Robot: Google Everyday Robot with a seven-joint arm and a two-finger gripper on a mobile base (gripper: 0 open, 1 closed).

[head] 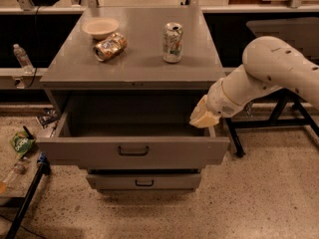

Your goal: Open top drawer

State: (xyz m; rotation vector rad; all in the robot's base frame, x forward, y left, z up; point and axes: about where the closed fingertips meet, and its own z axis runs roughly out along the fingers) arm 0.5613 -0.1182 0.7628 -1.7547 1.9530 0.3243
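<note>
The top drawer (75,153) is a wide grey metal drawer under the cabinet top, pulled well out toward me. Its deep box shows nothing inside. A small dark bar handle (133,151) sits at the middle of its front. My gripper (202,116), cream-coloured at the end of a white arm, hangs over the drawer's right side near the front, above the right side wall and not touching the handle.
A narrower grey drawer (144,181) sits below, slightly out. On the cabinet top (134,59) are a bowl (100,27), a lying can (109,46) and an upright can (172,42). A black stand (259,128) is at right; litter and a bottle (21,56) at left.
</note>
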